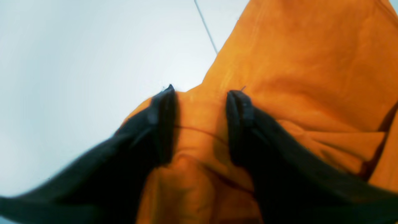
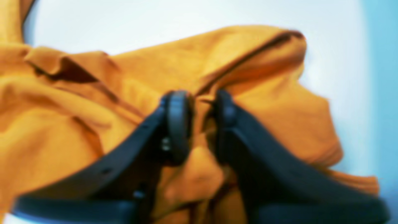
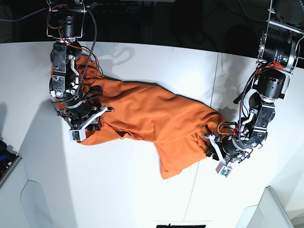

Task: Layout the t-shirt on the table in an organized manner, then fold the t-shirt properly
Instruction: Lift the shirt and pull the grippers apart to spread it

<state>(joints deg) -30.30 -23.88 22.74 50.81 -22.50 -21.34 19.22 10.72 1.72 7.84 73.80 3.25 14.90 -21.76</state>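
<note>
While t-shirt (image 3: 152, 116) lies stretched (crumpled) on table (image 3: 142, 194), both jaws pinch opposite ends.

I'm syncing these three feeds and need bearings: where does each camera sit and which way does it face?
Left wrist: on the left arm, facing along the left gripper at the t-shirt and table.
Right wrist: on the right arm, facing along the right gripper into bunched shirt.
Base: overhead, looking down; both arms show.
All three views share the shirt.

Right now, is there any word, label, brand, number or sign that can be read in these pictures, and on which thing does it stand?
None can be read.
t-shirt: plain orange, no print showing.
table: white, one dark seam, no markings.
</note>
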